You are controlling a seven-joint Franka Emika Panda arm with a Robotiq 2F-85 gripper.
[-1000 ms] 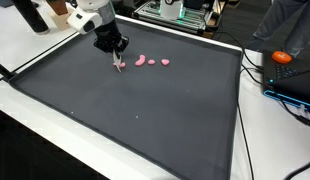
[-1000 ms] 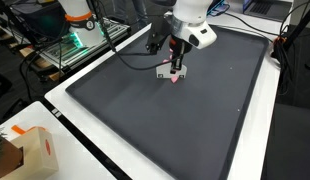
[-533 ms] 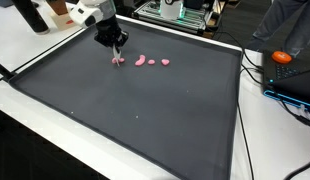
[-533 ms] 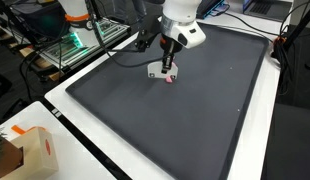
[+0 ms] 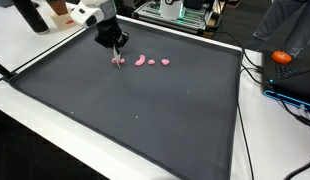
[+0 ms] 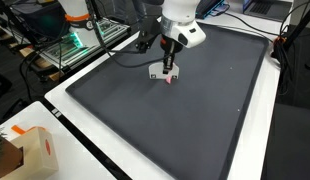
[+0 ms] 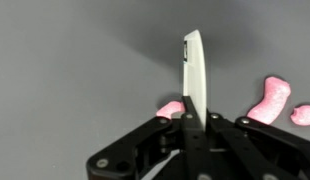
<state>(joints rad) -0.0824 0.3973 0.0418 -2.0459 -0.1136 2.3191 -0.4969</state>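
My gripper (image 7: pixel 195 120) is shut on a thin white flat blade (image 7: pixel 194 70) that sticks out forward, edge-on in the wrist view. The blade's tip rests by a small pink lump (image 7: pixel 172 108) on the dark grey mat (image 7: pixel 65 70). Two more pink pieces (image 7: pixel 270 98) lie to the right of it. In both exterior views the gripper (image 5: pixel 116 50) (image 6: pixel 169 64) hangs low over the mat's far part. There the pink lump (image 5: pixel 118 61) (image 6: pixel 172 79) is at the blade's end, and a short row of pink pieces (image 5: pixel 142 60) lies beside it.
The mat (image 5: pixel 145 110) has a raised black rim. A white table (image 5: pixel 25 45) surrounds it. An orange object (image 5: pixel 282 57) and cables lie beyond one side, a cardboard box (image 6: pixel 25 150) at another corner, and equipment racks (image 5: pixel 180 12) behind.
Since a second ago the gripper with the blade has shifted a little toward the mat's far edge, to the pink lump. It is still moving now.
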